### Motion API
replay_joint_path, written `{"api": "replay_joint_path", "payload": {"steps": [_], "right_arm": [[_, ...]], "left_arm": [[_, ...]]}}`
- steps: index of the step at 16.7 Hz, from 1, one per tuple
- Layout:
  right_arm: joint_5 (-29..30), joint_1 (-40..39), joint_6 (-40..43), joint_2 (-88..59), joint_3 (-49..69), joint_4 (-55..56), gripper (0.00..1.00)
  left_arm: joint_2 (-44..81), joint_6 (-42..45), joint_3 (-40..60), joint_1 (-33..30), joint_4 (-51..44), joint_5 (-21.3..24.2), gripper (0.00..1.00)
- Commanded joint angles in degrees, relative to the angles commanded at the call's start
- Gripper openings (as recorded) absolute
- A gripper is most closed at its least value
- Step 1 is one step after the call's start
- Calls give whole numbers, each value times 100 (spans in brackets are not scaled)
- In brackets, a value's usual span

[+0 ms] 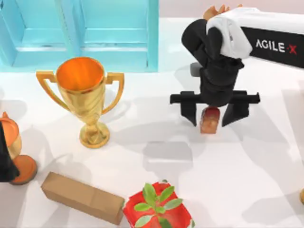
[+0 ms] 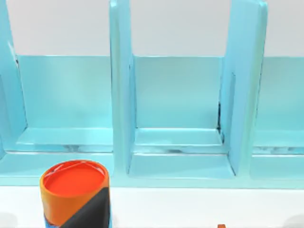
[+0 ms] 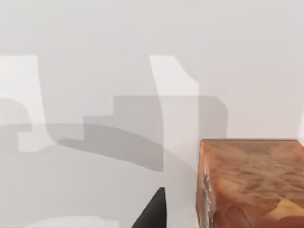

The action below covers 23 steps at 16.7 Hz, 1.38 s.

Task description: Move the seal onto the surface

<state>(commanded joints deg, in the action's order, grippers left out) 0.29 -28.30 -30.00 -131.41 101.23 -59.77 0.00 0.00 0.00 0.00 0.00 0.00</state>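
Seal: we see one seal (image 1: pixel 210 119), upright between the spread fingers of our right gripper (image 1: pixel 215 115), toward the right half of the surface (image 1: pixel 190 190); it rests on the white top.
Right gripper: jaws wide apart, a gap on each side of the seal, gripping nothing.
Surface: glossy white, crossed by grey shadows.
Far edge: one light blue cabinet (image 1: pixel 80 33).
Count: one gold trophy (image 1: pixel 83 97), one tan block (image 1: pixel 81 197) and one red pot (image 1: pixel 159 209) at the near edge.
Left arm: parked at the left edge.
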Motion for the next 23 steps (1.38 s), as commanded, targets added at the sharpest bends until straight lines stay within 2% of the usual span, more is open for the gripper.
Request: {"api": "replay_joint_path", "payload": {"steps": [1, 2, 13, 23], "right_arm": [[0, 0, 0, 0, 0, 0, 98], [0, 0, 0, 0, 0, 0, 100], [0, 6, -6, -37, 224, -220, 100], [1, 25, 12, -112, 3347, -3259, 100]], "left_arm": [[0, 0, 0, 0, 0, 0, 100], [0, 0, 0, 0, 0, 0, 100], [0, 0, 0, 0, 0, 0, 100], [0, 0, 0, 0, 0, 0, 100]]}}
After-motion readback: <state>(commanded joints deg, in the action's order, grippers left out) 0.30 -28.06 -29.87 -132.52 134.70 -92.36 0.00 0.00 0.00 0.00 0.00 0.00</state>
